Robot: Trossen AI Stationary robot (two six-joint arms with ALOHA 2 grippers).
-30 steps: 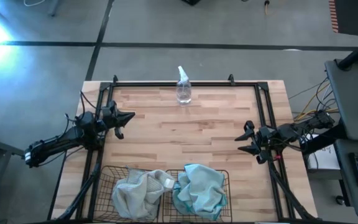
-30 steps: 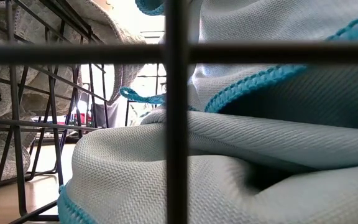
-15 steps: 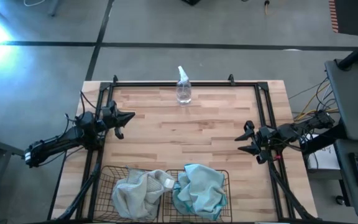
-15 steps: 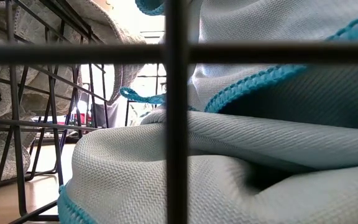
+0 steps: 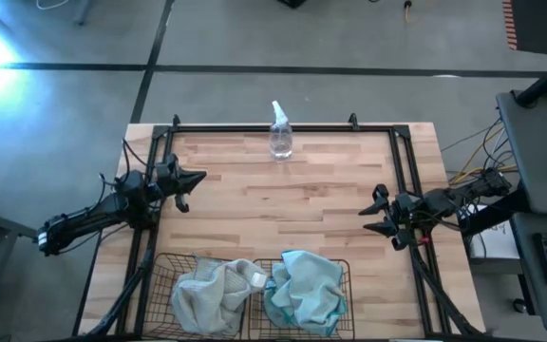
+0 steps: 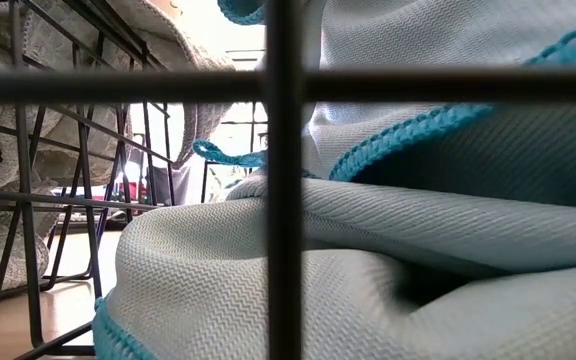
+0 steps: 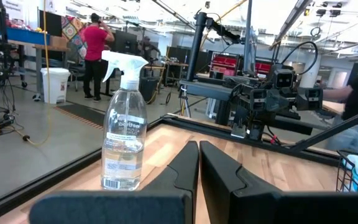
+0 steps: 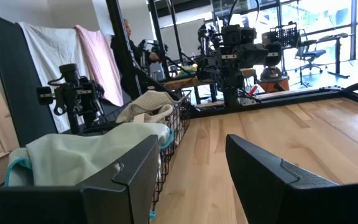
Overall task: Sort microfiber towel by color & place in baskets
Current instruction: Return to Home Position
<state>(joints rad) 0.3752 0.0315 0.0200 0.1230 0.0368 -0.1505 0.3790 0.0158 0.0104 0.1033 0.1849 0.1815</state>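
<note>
Evidently nothing moved lately: pale grey microfiber towel in left black wire-mesh basket, light blue microfiber towel in right basket. My left gripper pressed together, right gripper spread; sorting looks done

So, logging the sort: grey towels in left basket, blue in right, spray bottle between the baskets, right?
No. Grey towels in the left basket, blue towels in the right basket: correct. But the high view shows the bottle at the table edge opposite them, not between them.
</note>
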